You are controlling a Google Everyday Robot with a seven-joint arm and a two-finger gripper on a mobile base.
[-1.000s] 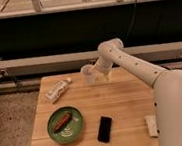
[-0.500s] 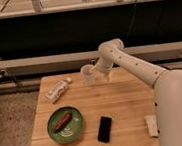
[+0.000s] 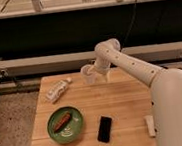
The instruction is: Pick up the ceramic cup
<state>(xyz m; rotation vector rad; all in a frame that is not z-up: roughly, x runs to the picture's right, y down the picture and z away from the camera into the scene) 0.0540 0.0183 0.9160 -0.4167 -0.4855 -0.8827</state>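
The ceramic cup (image 3: pixel 88 74) is a small pale white tumbler at the far edge of the wooden table (image 3: pixel 124 108), near its middle. My gripper (image 3: pixel 96 72) is at the end of the white arm that reaches in from the lower right. It sits right against the cup's right side at cup height. The cup rests on the table and is not held.
A white labelled tube (image 3: pixel 58 89) lies left of the cup. A green plate (image 3: pixel 77 132) with a brown piece of food (image 3: pixel 62 120) sits at the front left. A black phone (image 3: pixel 105 128) lies at the front middle, and a small white object (image 3: pixel 150 125) lies by the arm's base.
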